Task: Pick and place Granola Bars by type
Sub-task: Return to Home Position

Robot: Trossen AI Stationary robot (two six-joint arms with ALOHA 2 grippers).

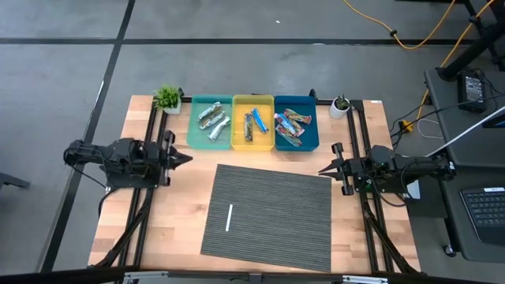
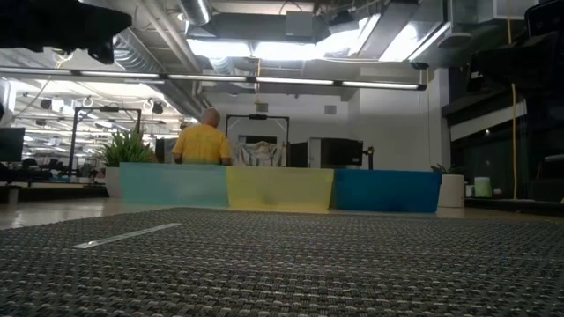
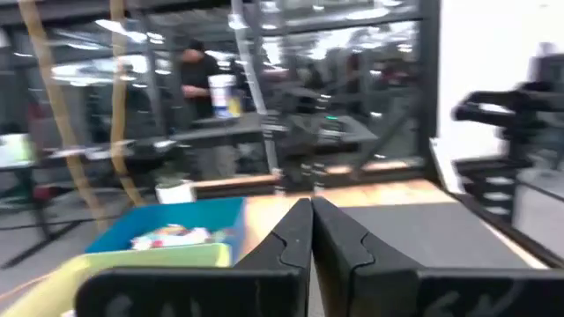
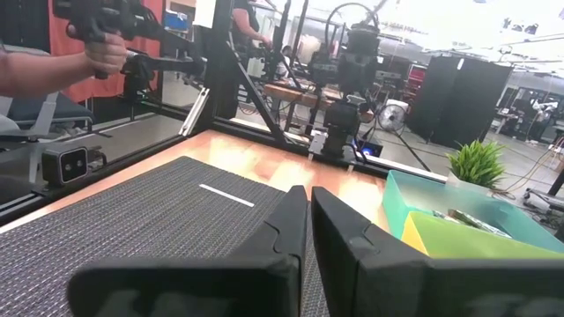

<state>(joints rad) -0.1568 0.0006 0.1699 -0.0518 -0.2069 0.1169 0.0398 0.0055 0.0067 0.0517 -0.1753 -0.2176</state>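
Lying far from left tool point(image 1: 188, 158): bars point(image 1: 213, 120)

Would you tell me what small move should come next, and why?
Probably just parking: the granola bars lie sorted in the green bin, yellow bin and blue bin, only a white stick lies on the mat, and the left claw and right claw are shut, empty, beside the mat.

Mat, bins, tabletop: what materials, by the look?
Mat: woven, likely vinyl or fabric; grey ribbed weave, matte. Green bin, yellow bin, blue bin: probably plastic; smooth, slightly translucent walls. Tabletop: wood, pale butcher-block strips, light sheen.
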